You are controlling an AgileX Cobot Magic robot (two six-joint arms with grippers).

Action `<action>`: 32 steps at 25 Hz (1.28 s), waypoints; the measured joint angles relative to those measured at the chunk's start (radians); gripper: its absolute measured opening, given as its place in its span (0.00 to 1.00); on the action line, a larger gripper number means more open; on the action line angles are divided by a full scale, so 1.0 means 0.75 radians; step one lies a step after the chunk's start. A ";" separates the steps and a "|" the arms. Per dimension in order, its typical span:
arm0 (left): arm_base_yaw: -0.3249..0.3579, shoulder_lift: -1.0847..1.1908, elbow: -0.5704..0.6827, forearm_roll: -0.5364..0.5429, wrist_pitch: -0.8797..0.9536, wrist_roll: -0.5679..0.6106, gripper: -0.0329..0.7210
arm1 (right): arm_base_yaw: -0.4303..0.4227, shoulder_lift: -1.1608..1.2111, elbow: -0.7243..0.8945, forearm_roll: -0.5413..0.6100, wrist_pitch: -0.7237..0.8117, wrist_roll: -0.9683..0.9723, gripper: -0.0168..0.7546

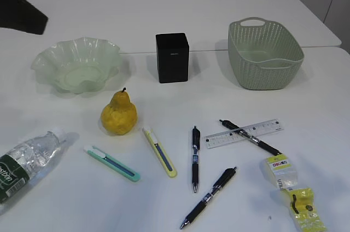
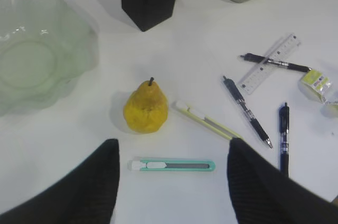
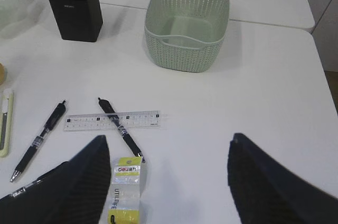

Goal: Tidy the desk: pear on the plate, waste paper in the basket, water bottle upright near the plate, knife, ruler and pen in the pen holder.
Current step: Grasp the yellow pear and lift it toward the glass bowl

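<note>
White counter [image 1: 164, 2] carries, along the back: plate [image 1: 76, 65], pen holder [image 1: 172, 57], basket [image 1: 264, 54], all well apart. Pear [image 1: 118, 114] stands in front of the plate. Bottle [image 1: 24, 163] lies on its side at front left. Teal knife [image 1: 112, 163] and yellow knife [image 1: 159, 151] lie near the pear. Three pens: one [image 1: 195, 158] beside the yellow knife, one [image 1: 209, 197] at front, one [image 1: 250, 137] crossing the ruler [image 1: 244, 134]. Waste paper [image 1: 292, 191] lies at front right.

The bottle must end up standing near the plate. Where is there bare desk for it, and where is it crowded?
Free: the strip between the plate and the pen holder, and the desk right of the basket. Crowded: the front, from the pear and two knives across the pens and ruler to the waste paper.
</note>
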 joint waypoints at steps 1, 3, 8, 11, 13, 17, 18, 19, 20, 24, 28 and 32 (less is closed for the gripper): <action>-0.029 0.022 -0.007 0.017 0.005 0.003 0.65 | 0.000 0.000 0.000 0.000 0.000 0.000 0.72; -0.088 0.072 -0.024 0.053 0.012 0.005 0.65 | 0.000 0.000 0.000 -0.009 0.000 0.000 0.72; -0.162 0.209 -0.087 0.090 0.065 0.008 0.65 | 0.000 0.000 0.000 -0.009 0.000 0.000 0.72; -0.162 0.276 -0.140 0.102 0.103 0.008 0.65 | 0.000 0.000 0.000 -0.009 0.000 0.000 0.72; -0.162 0.311 -0.181 0.124 0.125 0.008 0.65 | 0.000 0.000 0.000 -0.009 0.000 0.000 0.72; -0.162 0.380 -0.277 0.179 0.166 -0.002 0.65 | 0.000 0.002 0.000 -0.009 0.000 0.000 0.72; -0.162 0.399 -0.301 0.186 0.178 -0.009 0.65 | 0.000 0.002 0.000 -0.009 0.000 0.000 0.72; -0.162 0.419 -0.325 0.192 0.187 -0.017 0.65 | 0.000 0.002 0.000 -0.009 0.000 0.000 0.72; -0.162 0.434 -0.343 0.195 0.197 -0.026 0.65 | 0.000 0.002 0.000 -0.009 0.000 0.000 0.72; -0.162 0.513 -0.418 0.200 0.242 -0.050 0.65 | 0.000 0.002 0.000 -0.009 0.000 0.000 0.72; -0.162 0.584 -0.465 0.205 0.256 -0.058 0.65 | 0.000 0.002 0.000 -0.009 0.000 0.000 0.72; -0.162 0.650 -0.487 0.217 0.259 -0.073 0.65 | 0.000 0.002 0.000 -0.009 0.000 -0.002 0.72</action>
